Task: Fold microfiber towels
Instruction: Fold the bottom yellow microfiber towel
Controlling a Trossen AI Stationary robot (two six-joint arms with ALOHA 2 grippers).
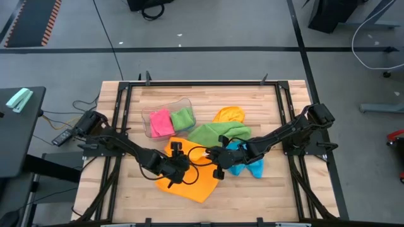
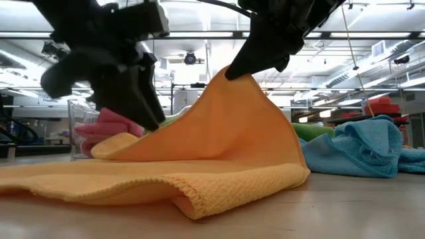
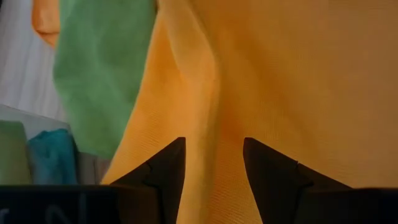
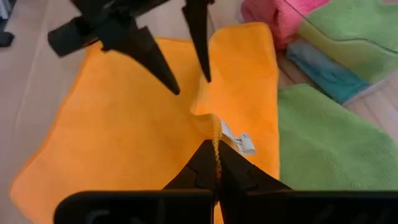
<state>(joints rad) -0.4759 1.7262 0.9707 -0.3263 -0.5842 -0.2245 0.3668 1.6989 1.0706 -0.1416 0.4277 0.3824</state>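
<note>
An orange towel (image 1: 189,180) lies spread on the wooden table at the near middle, with one edge raised into a peak (image 2: 229,76). My right gripper (image 4: 216,155) is shut on that edge. My left gripper (image 3: 213,162) is open, pointing down at the towel just left of the peak, with its two fingers (image 4: 158,68) on either side of a raised fold. A green towel (image 1: 218,132), a second orange towel (image 1: 228,115) and a blue towel (image 1: 245,162) lie loose behind and to the right. My right gripper pinches the orange towel's hemmed edge (image 4: 216,138) between its two fingers, beside the white tag (image 4: 241,143). The fingers slant down from the table's right. That edge is lifted into a tent; the rest of the towel lies on the table. My left gripper: I cannot tell whether its open fingers touch the cloth.
A clear plastic tub (image 1: 151,116) at the far left middle holds a pink towel (image 1: 161,122) and a green towel (image 1: 183,118). The black frame rails (image 1: 120,113) run along the table's sides. Bare wood shows at the near right (image 1: 278,195).
</note>
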